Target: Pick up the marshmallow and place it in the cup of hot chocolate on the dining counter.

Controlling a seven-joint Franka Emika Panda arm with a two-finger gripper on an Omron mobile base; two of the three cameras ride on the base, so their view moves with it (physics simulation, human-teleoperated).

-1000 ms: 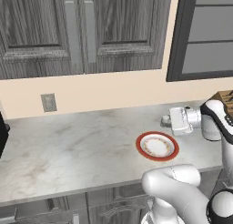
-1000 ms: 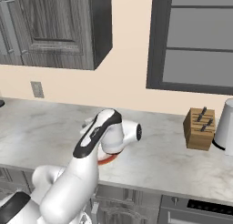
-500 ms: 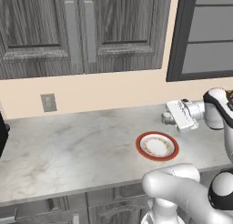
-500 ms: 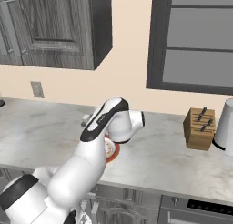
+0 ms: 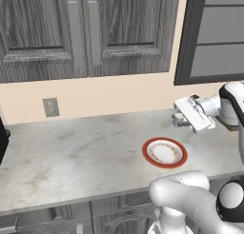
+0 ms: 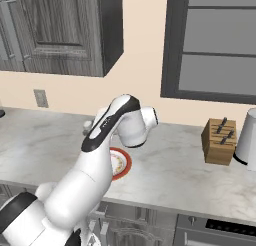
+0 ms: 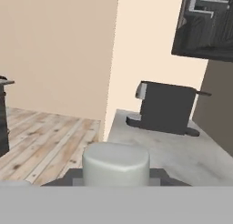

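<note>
We carry the marshmallow (image 7: 115,165) clamped in the pincer (image 5: 178,120), held above the marble surface (image 5: 71,157) behind the red-rimmed plate (image 5: 164,152). We judge it best to keep the grip steady and travel level toward the cup. Ahead stand a dark coffee machine (image 7: 166,107), wood floor (image 7: 50,136) and dark cabinets (image 5: 86,33).

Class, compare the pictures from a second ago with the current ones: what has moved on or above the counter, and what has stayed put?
The gripper has risen and swung away from the plate, toward the wall, carrying the marshmallow between its fingers. The plate, the knife block and the counter stayed where they were.
</note>
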